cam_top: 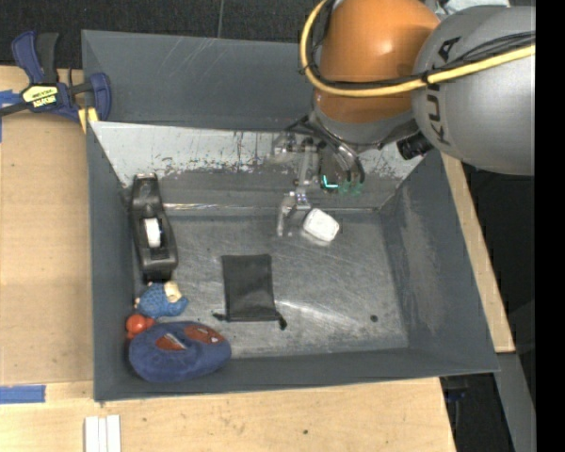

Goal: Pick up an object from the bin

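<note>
My gripper (292, 217) hangs below the orange dome at the back of the bin, near the middle of the back wall. A small white rounded block (321, 226) is right beside the gripper's tip, on its right side and touching or nearly touching it. Whether the block rests on the bin floor or is gripped cannot be made out. A flat black square pad (248, 287) lies on the floor in front of the gripper, a good way nearer the front edge.
A black tape dispenser (152, 230) lies along the left wall. In the front left corner sit a blue plush toy (176, 349), a small blue-and-cream figure (160, 300) and a red ball (136, 325). The arm covers the back right corner.
</note>
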You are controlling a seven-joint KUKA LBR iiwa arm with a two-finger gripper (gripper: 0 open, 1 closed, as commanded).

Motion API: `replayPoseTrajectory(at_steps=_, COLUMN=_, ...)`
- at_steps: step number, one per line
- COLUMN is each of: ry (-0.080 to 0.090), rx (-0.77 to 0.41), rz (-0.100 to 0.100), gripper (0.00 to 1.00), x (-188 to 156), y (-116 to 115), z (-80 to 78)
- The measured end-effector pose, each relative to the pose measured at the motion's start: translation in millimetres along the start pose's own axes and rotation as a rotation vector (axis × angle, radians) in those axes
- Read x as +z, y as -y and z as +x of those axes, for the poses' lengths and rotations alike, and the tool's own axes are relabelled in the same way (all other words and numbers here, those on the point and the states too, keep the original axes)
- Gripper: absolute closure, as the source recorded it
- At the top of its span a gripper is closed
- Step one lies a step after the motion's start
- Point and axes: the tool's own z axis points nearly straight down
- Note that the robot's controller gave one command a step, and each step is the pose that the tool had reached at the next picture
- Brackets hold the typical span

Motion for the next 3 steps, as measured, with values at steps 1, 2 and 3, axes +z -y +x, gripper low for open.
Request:
replayPoseTrajectory(at_steps=1, ry=0.013, rx=-0.209, rz=0.001, gripper=0.00, x=147.0, y=-40.2, z=47.1)
replayPoseTrajectory(at_steps=2, ry=0.011, rx=-0.043, rz=0.001, gripper=0.00, x=120.0, y=0.8, z=49.1)
replayPoseTrajectory(at_steps=3, ry=0.003, rx=0.023, rz=0.000, gripper=0.00, x=121.2, y=1.0, z=57.0)
